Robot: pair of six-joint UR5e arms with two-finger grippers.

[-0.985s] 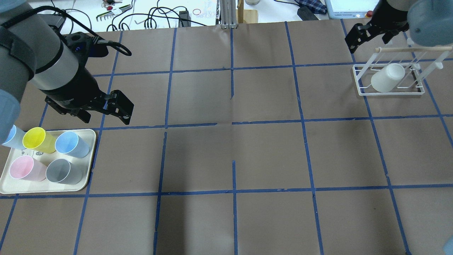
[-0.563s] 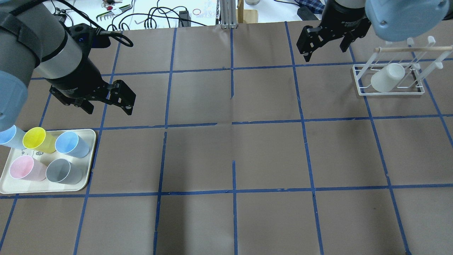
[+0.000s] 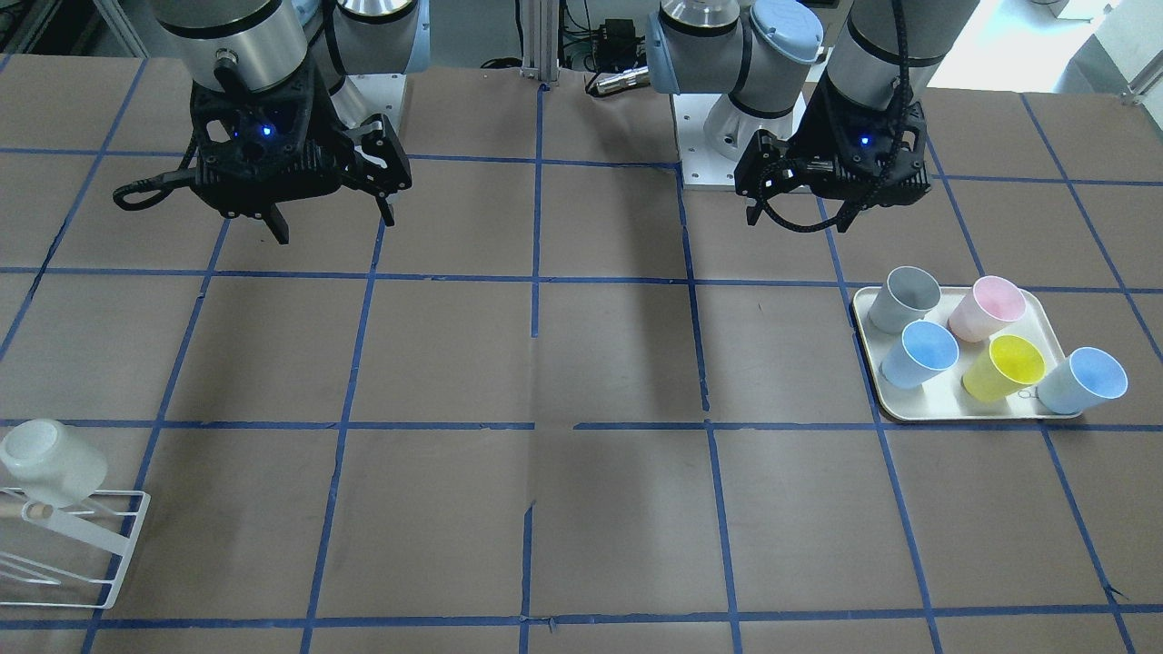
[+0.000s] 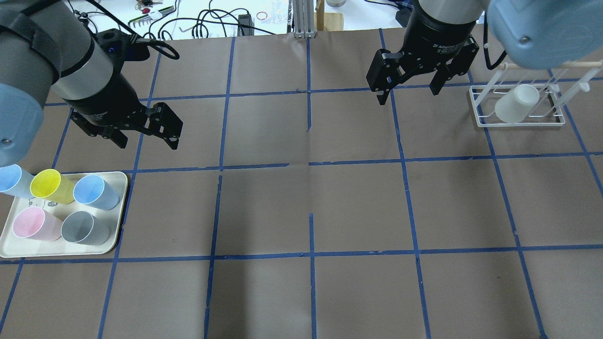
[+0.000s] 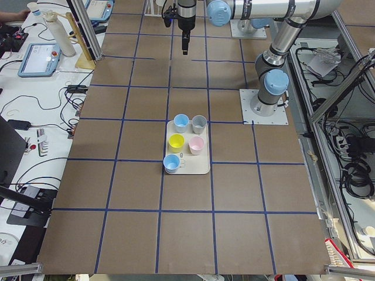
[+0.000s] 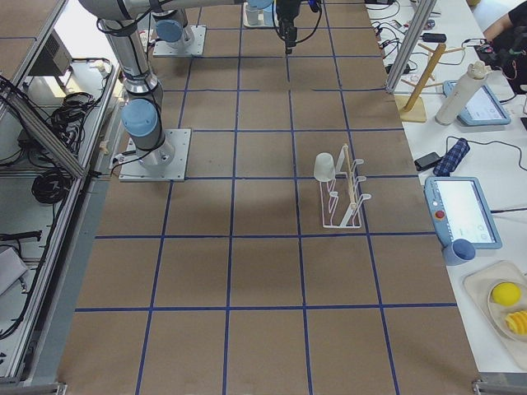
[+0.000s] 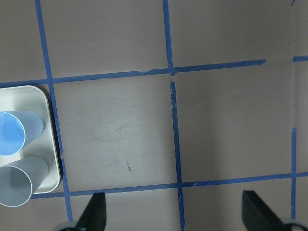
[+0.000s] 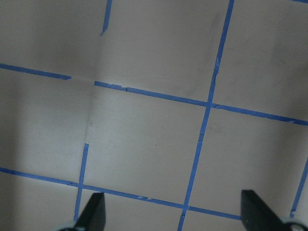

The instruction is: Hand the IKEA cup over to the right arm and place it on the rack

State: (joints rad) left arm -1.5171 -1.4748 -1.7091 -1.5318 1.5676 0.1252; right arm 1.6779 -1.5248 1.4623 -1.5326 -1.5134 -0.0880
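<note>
The cream-white IKEA cup rests tilted on the white wire rack at the far right; both also show in the front view, cup and rack. My right gripper is open and empty, hovering left of the rack and apart from it. My left gripper is open and empty, above the table just beyond the tray. Both wrist views show spread fingertips over bare table, the left one also the tray's corner with a blue and a grey cup.
A cream tray at the near left holds a pink cup, a grey cup, a yellow cup and a blue cup; another blue cup is at its edge. Cables and tools lie beyond the far edge.
My right gripper has swung left, away from the rack, toward the middle of the table's far side. My left gripper has drifted slightly away from the tray. The cup stays on the rack.
</note>
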